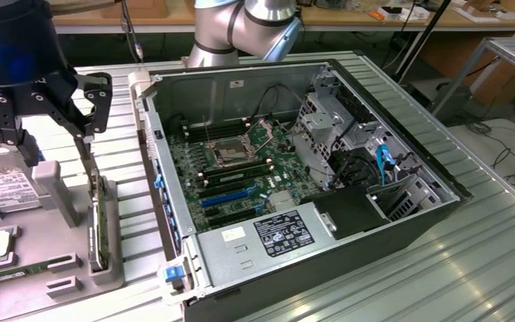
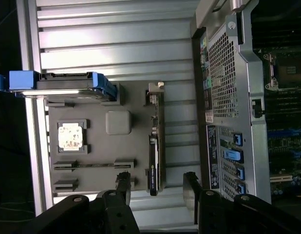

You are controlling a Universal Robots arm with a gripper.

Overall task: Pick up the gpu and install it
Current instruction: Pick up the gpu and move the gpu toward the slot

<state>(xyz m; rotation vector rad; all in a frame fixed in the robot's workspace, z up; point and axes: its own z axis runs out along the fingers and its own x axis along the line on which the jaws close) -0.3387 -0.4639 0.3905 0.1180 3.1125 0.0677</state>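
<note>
One thin dark gpu (image 2: 155, 146) on edge in grey holder (image 2: 97, 151), silver bracket end; pincer (image 2: 157, 187) spread nearby.

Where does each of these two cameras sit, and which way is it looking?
Exterior view: off the arm, high up, looking down into the open computer case; the arm and its open gripper show.
Wrist view: on the wrist, looking down between the gripper's fingers at the graphics card standing on edge in the grey tray.
Both see the gripper, graphics card, grey tray and computer case.
</note>
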